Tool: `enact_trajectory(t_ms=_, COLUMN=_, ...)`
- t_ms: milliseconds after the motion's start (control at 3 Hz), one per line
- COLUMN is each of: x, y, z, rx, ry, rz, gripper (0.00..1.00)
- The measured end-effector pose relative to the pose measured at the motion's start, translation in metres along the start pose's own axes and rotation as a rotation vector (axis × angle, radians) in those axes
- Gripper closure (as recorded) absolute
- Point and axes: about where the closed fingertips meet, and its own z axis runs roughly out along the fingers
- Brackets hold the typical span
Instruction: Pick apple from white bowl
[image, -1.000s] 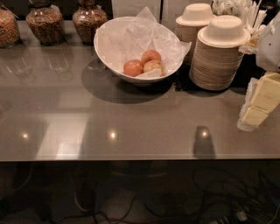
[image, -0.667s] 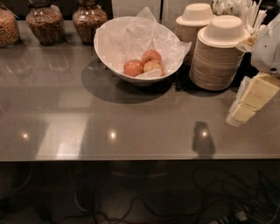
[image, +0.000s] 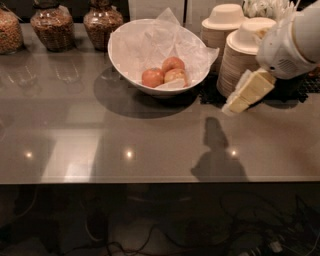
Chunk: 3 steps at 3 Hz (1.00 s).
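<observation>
A grey bench (image: 150, 135) seen from the front and above, its surface shiny with small light reflections. Toward the back, left of centre, sits a wide white bowl (image: 122, 60) lined with crinkled white paper (image: 165, 37). Three reddish apples (image: 152, 77) lie touching one another in the bottom of the bowl, on the paper. Just beside the bowl on the right stand two stacks of small cream bowls (image: 235, 60). Three jars (image: 50, 25) with brown contents line the back left edge. At the right, a white robot arm (image: 292, 40) reaches in, and its cream gripper (image: 232, 106) hangs in the air in front of the nearer stack, tilted with its tip pointing down and left, well clear of the white bowl and the apples. Whether the gripper is released or clenched cannot be told. Its dark shadow (image: 215, 150) falls on the bench below. Compared with a second ago, the gripper has moved left and farther back, closer to the white bowl; the apples and bowl have not shifted.
</observation>
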Motion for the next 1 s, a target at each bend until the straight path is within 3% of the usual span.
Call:
enact_trajectory(t_ms=333, x=-0.028, y=-0.024, z=0.023, rx=0.031, ry=-0.059, rz=-0.011, gripper=0.0)
enact_trajectory(t_ms=1000, x=-0.081, y=-0.05, z=0.063, rx=0.017, ry=-0.107, rz=-0.043, gripper=0.0)
